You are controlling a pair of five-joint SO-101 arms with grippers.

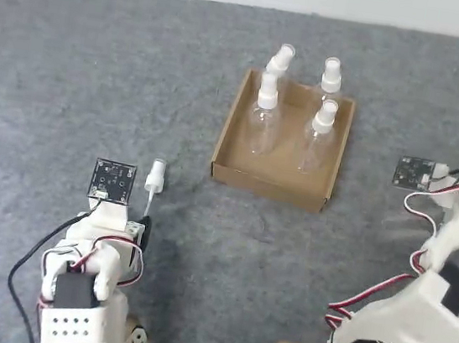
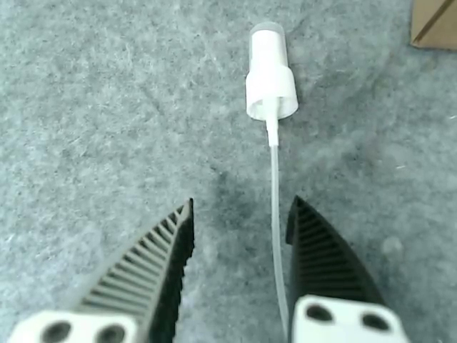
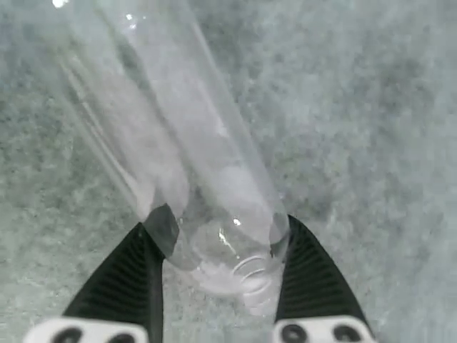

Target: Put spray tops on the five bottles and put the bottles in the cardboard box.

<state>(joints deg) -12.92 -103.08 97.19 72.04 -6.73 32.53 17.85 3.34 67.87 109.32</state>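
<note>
Carpet [image 1: 73, 75] surrounds cardboard box [image 1: 265, 186] packed with four bottles [image 1: 265, 130].

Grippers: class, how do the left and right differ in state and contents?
The left gripper is open; the right gripper is shut. The left has the tube of a spray top lying between its fingers; the right clamps a clear, topless bottle. Both have black fingers.
</note>
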